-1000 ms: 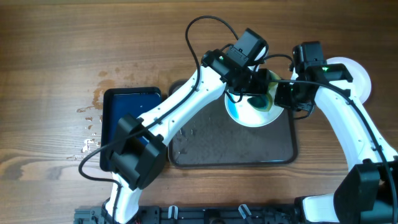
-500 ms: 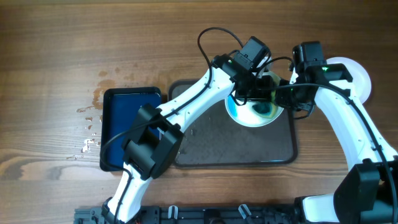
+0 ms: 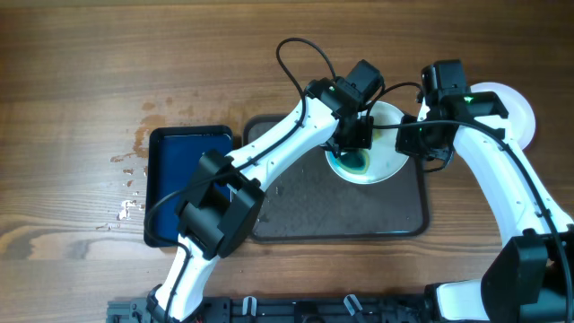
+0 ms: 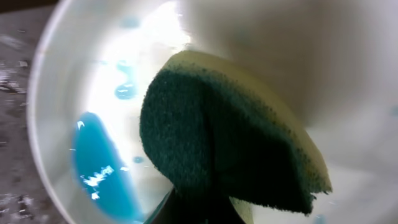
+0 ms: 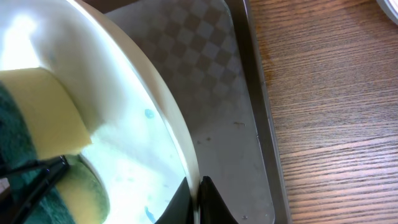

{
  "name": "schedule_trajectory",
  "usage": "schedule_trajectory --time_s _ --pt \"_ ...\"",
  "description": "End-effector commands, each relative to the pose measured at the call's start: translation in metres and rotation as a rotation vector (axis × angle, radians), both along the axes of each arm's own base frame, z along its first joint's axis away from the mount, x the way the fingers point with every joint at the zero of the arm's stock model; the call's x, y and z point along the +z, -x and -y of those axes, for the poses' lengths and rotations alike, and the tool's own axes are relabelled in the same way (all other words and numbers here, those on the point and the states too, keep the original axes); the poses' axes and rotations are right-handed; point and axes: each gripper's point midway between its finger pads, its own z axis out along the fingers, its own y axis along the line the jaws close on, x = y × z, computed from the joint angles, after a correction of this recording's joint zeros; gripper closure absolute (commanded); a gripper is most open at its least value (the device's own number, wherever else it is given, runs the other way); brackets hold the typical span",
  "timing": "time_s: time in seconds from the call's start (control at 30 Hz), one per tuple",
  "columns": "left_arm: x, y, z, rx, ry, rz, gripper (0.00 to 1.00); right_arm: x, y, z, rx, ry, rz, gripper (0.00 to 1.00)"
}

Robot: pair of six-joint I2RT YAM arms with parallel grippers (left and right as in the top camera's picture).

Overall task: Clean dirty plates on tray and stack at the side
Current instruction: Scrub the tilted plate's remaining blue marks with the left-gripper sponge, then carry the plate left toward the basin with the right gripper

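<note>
Presses a green-and-yellow sponge (image 4: 211, 143), clamped in the left end effector (image 3: 357, 135), straight down onto the middle of a round shallow white plate (image 3: 384, 160) at the far right corner of the large dark grey-brown rectangular tray (image 3: 341, 211). Pinches the plate's right rim with the right end effector (image 3: 414, 136). Probably calls for a near-left stroke next, toward teal residue (image 3: 350, 162) just beside the sponge.

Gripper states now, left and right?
Left gripper: closed, holding the sponge.
Right gripper: closed on the plate rim.
</note>
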Motion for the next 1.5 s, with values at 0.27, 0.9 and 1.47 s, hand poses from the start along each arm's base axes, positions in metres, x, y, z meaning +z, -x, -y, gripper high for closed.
schedule_trajectory --time_s 0.27,0.9,1.47 --pt "0.044 -0.04 -0.027 0.092 -0.046 0.176 0.96 0.005 -0.006 -0.005 0.009 -0.021 0.017 0.95" --pt "0.155 -0.05 -0.189 0.416 -0.174 0.262 0.96 0.01 -0.021 -0.031 0.136 -0.129 0.087 0.95" --pt "0.19 -0.025 -0.376 0.804 -0.263 0.17 0.96 0.003 -0.021 -0.207 0.576 -0.132 0.114 0.95"
